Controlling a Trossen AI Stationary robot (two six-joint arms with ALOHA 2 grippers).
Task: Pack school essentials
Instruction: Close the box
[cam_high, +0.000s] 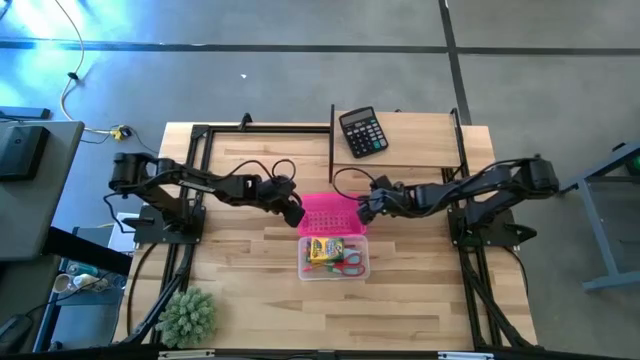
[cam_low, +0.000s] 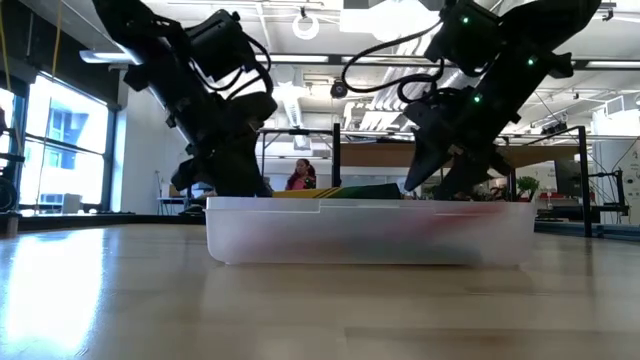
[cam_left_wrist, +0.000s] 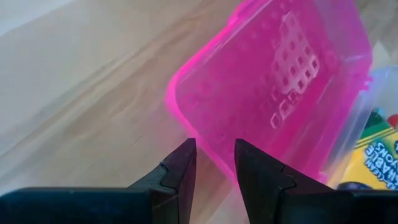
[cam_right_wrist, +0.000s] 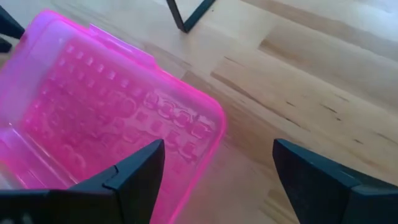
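Observation:
A clear plastic box (cam_high: 335, 257) stands mid-table, and its pink lid (cam_high: 330, 212) is swung open behind its far side. A yellow-green crayon box (cam_high: 323, 249) and red-handled scissors (cam_high: 350, 265) lie inside. My left gripper (cam_left_wrist: 214, 168) is at the lid's left edge, closed to a narrow gap. My right gripper (cam_right_wrist: 217, 168) stands wide open at the lid's right corner (cam_right_wrist: 208, 118), slanting down. The lid's rim runs in beside one finger, and I cannot tell whether they touch. In the low view both arms reach down behind the box (cam_low: 370, 230). My left gripper has the pink lid's rim (cam_left_wrist: 205, 149) on the lid's left edge, near a corner, between its two fingers. The fingers slant down from the table's left. The fingertips hide the exact spot. The lid stays hinged to the box along its near edge.
A black calculator (cam_high: 362, 131) lies at the far side just right of a black metal frame bar (cam_high: 331, 140). A fuzzy green plant ball (cam_high: 188, 315) sits at the near left corner. Bare wood lies on both sides of the box and in front of it.

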